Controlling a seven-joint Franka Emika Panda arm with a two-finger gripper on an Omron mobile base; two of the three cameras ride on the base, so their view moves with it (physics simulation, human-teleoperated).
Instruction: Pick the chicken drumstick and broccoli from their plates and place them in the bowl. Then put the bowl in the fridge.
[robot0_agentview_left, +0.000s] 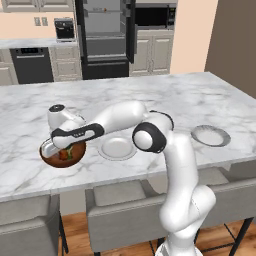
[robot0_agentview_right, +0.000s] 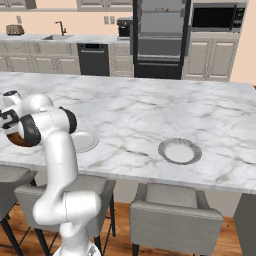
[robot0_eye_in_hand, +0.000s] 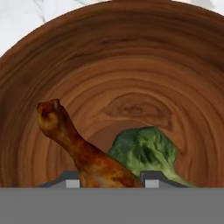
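Left base view: my claw (robot0_agentview_left: 62, 150) points down into the bowl (robot0_agentview_left: 50, 161), which sits on the counter (robot0_agentview_left: 150, 95) near its front edge, at 9 o'clock from my elbow. An orange piece and a green piece show inside the bowl under my hand. The near plate (robot0_agentview_left: 116, 148) lies just beside the bowl at its 3 o'clock. The far plate (robot0_agentview_left: 210, 135) lies well apart, further toward 3 o'clock. The fridge (robot0_agentview_left: 105, 37) stands across the room at 12 o'clock, doors open on grey shelves.

Hand view: my claw (robot0_eye_in_hand: 111, 183) is clenched on the thick end of the drumstick (robot0_eye_in_hand: 83, 151), which fills the gap between my two tips. Its bone end tilts toward 11 o'clock. The broccoli (robot0_eye_in_hand: 144, 148) rests in the bowl (robot0_eye_in_hand: 131, 65), touching the drumstick at its 3 o'clock.

Right base view: my arm covers most of the bowl (robot0_agentview_right: 17, 141). Both plates (robot0_agentview_right: 85, 141) (robot0_agentview_right: 180, 151) lie on the marble, and the fridge (robot0_agentview_right: 160, 35) stands at 12 o'clock.
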